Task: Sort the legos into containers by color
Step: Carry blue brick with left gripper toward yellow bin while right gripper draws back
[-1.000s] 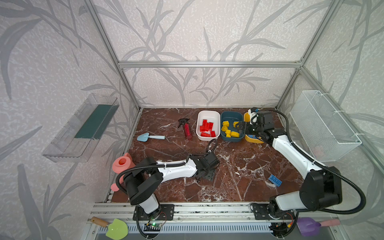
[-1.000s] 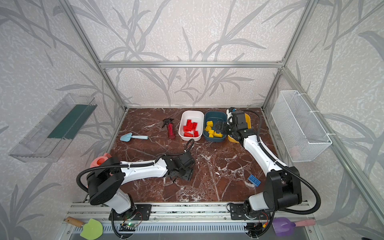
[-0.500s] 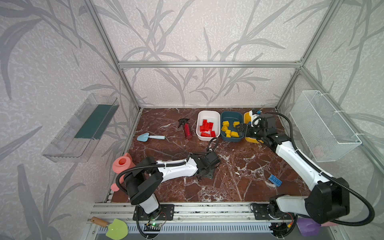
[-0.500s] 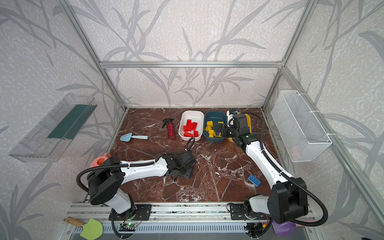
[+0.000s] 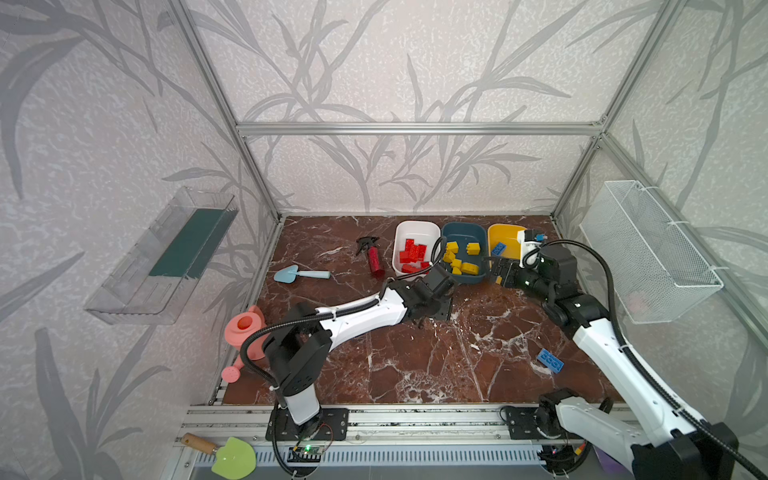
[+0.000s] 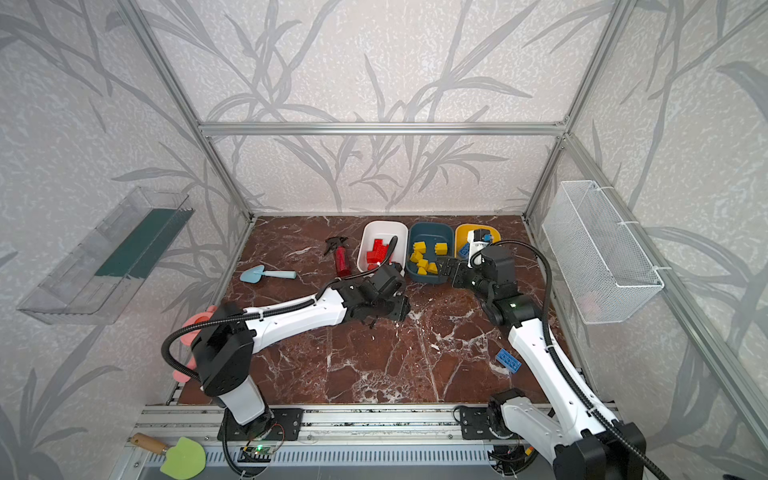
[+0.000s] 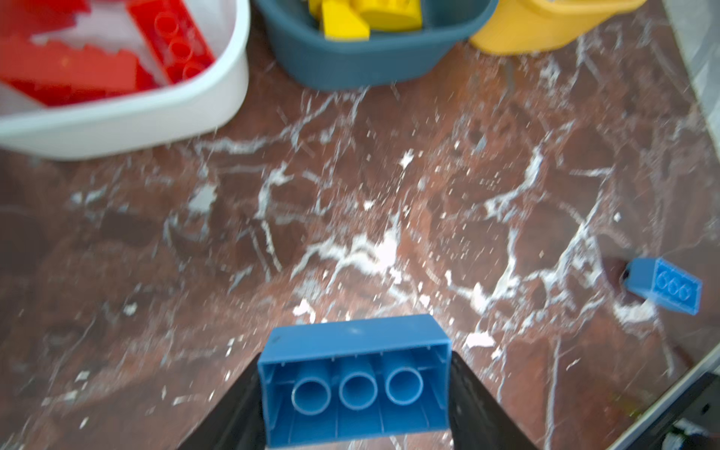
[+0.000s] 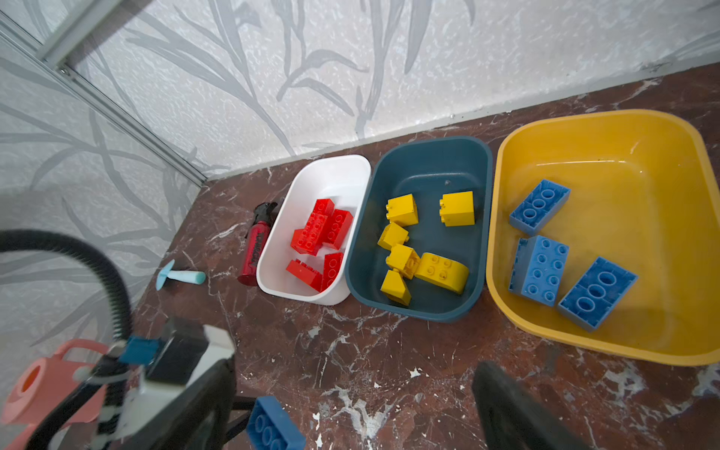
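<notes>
The left gripper [image 7: 355,356] is clamped on a blue rectangular plastic brick [image 7: 352,389], its hollow underside toward the wrist camera, over the marble floor [image 7: 350,195] short of the tubs. The right gripper [image 8: 350,409] hangs wide and empty near the yellow rounded plastic tub [image 8: 662,352]. A carry there could clip it, or spill the brick among the yellows in the dark teal tub [image 8: 409,311].

Three at 1 o'clock: white tub [image 8: 335,179], teal tub [image 8: 432,167], yellow tub [image 8: 631,187]. Red bricks [image 8: 317,230] in white: five or six, heaped. Yellow bricks [image 8: 442,272] in teal: six. Blue bricks [image 8: 539,269], five: three in yellow, one loose brick [image 5: 549,360] at 4 o'clock, one held brick [image 7: 352,374] in black jaws near centre. One spray bottle [image 5: 375,262] at 11, one trowel [image 5: 301,274] at 10, one watering can [image 5: 245,330] at 8, one wire basket [image 5: 648,249], one clear shelf [image 5: 166,257].
</notes>
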You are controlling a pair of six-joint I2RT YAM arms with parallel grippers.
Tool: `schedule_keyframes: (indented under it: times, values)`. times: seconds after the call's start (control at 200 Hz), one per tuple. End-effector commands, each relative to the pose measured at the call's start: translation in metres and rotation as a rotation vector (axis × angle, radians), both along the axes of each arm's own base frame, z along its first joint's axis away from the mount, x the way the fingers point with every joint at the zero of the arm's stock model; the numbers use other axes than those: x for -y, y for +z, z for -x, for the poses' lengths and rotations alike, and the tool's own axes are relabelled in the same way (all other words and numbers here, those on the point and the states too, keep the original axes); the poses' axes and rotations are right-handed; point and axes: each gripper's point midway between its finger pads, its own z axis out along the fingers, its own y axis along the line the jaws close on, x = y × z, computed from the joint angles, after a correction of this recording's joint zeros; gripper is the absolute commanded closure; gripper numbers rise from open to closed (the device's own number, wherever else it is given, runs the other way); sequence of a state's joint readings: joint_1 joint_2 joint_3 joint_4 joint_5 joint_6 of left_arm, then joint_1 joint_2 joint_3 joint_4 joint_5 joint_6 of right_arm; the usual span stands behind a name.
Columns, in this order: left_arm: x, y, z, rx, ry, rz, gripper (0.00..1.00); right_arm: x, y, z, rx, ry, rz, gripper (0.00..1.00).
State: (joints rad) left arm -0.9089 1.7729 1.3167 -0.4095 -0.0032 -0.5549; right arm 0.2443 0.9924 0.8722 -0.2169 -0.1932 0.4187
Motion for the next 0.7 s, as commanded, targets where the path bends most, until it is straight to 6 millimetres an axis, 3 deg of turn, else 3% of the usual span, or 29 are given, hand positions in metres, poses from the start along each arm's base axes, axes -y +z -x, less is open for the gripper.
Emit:
schedule_keyframes:
  times: [0.0, 0.255, 0.485, 0.695]
  values:
    - [0.027, 0.014, -0.020, 0.024, -0.034, 0.055, 0.50, 0.000, 0.022, 0.013, 0.049, -0.004, -0.054, 0.05]
    - [0.091, 0.038, -0.062, 0.037, -0.098, 0.175, 0.52, -0.013, 0.055, 0.033, 0.141, 0.066, -0.039, 0.05]
    - [0.146, 0.036, -0.096, -0.007, -0.173, 0.253, 0.52, -0.022, 0.062, 0.041, 0.192, 0.093, 0.001, 0.06]
    - [0.189, 0.050, -0.115, -0.016, -0.237, 0.405, 0.52, -0.029, 0.066, 0.049, 0.221, 0.121, -0.003, 0.06]
